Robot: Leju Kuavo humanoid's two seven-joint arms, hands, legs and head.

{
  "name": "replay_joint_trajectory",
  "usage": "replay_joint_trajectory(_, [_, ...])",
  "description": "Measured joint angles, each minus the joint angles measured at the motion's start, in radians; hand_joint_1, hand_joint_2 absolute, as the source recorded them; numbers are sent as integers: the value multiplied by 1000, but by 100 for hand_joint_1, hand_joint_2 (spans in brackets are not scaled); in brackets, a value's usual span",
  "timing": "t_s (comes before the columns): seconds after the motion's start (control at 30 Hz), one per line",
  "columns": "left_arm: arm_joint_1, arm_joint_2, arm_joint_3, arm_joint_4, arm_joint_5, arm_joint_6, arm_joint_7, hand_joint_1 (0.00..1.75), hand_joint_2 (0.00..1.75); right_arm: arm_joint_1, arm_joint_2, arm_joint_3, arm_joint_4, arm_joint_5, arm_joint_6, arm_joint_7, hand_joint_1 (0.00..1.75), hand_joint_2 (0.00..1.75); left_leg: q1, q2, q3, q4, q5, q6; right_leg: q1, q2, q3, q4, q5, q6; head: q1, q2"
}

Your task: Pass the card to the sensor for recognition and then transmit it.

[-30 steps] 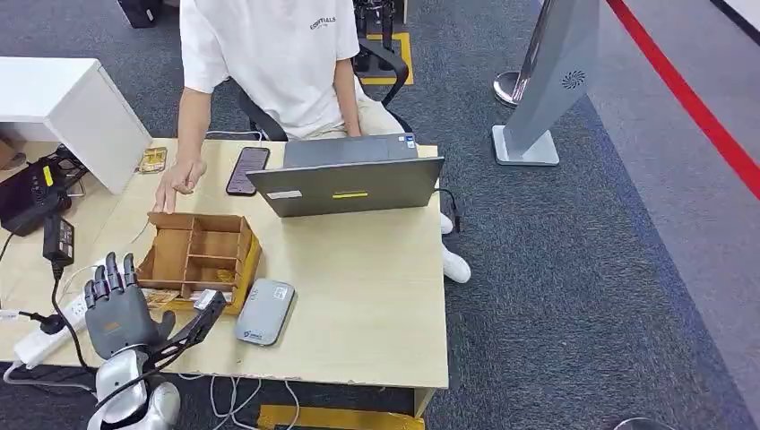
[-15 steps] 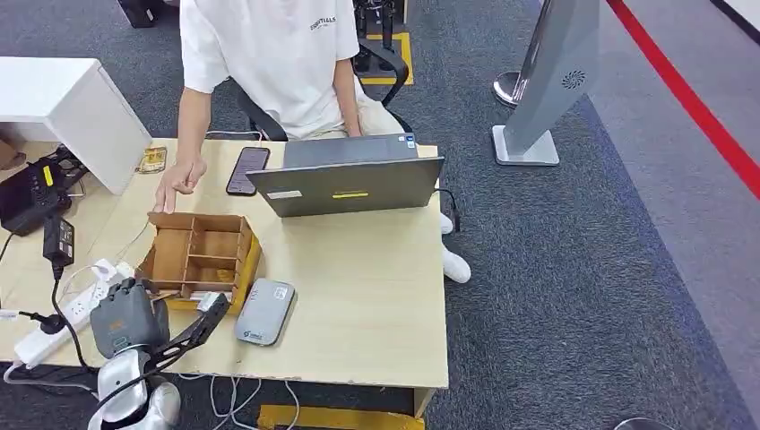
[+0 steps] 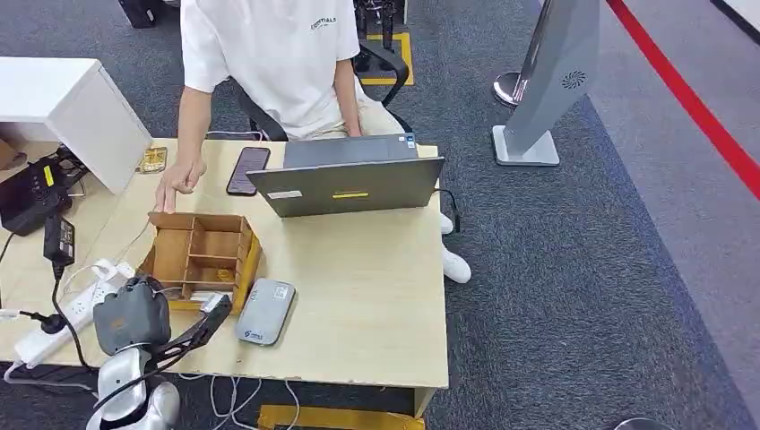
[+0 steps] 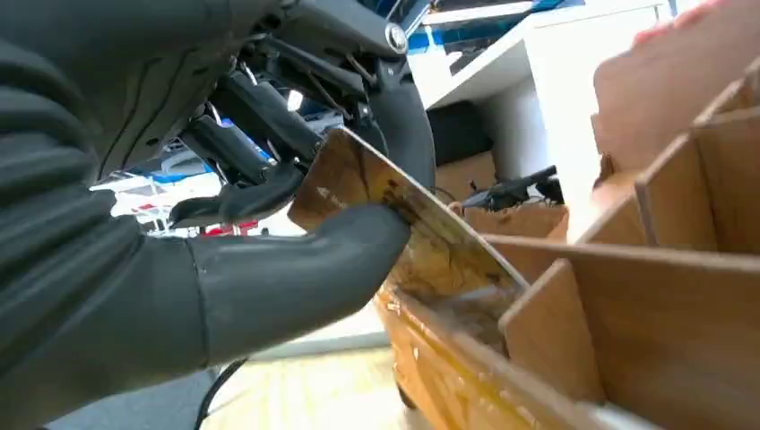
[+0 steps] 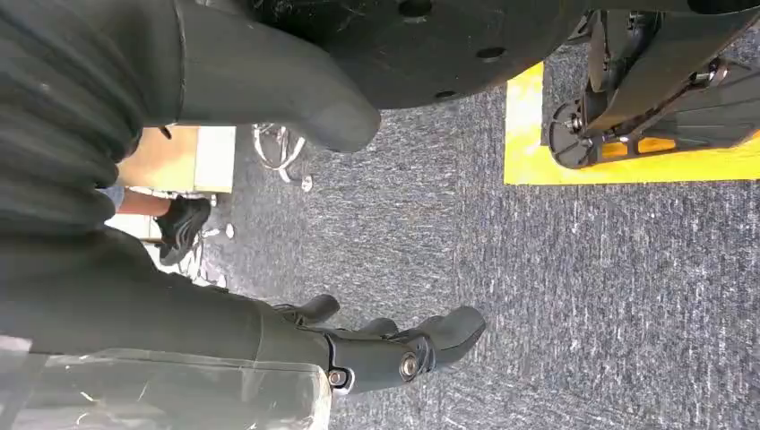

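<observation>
Left hand (image 4: 269,269): fingers, spread a second ago, now curl down, pinching the card (image 4: 403,215) at the wooden box's (image 3: 202,255) near corner.
Right hand (image 5: 358,349): empty, hanging.
Hidden: card's lower edge.

We can make out little writing. On the person's white T-shirt (image 3: 269,54), at about one o'clock on the chest, sits a small line of dark capitals that we cannot read for certain. The grey stand (image 3: 560,81) on the floor bears a round swirl sign near its top. The laptop (image 3: 345,186) on the counter (image 3: 376,296) carries a white and a yellow sticker, both too small to read.
</observation>
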Motion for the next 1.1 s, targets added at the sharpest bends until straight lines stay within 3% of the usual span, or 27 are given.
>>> replay_joint_trajectory(0.23, [3, 3, -8, -6, -6, 13, 0, 175, 175, 0, 0, 0, 0, -1, 0, 0, 0, 175, 0, 0, 0, 0, 0, 0, 0, 0, 0, 0, 0, 0, 0, 0])
replay_joint_trajectory(0.37, [24, 0, -35, -60, -8, 13, -9, 175, 175, 1, 0, 0, 0, -3, 0, 0, 0, 175, 0, 0, 0, 0, 0, 0, 0, 0, 0, 0, 0, 0, 0, 0])
replay_joint_trajectory(0.7, [56, 5, -193, -362, -3, -66, -21, 175, 175, 2, 0, -2, 0, -19, 0, -9, 0, 175, 0, -1, 0, 0, 0, 0, 0, -1, 0, 0, 0, 0, 0, 0])
replay_joint_trajectory(0.9, [63, 16, -237, -440, 3, -61, -31, 175, 175, 2, 0, -3, 0, -25, 0, -10, 0, 175, 0, -1, 0, 0, 0, 0, 0, -1, 0, 0, 0, 0, 0, 0])
replay_joint_trajectory(1.03, [42, 45, -296, -556, 36, -105, -26, 175, 175, 3, 0, -5, 0, -32, 0, -20, 0, 175, 0, -1, -1, 0, 0, 0, 0, -1, -1, 0, 0, 0, 0, 0])
replay_joint_trajectory(1.1, [-6, 68, -320, -599, -1, -121, 12, 175, 175, 3, 0, -5, 0, -14, 0, -22, 0, 175, 0, -1, -1, 0, 0, 0, 0, -1, -1, 0, 0, 0, 0, 0])
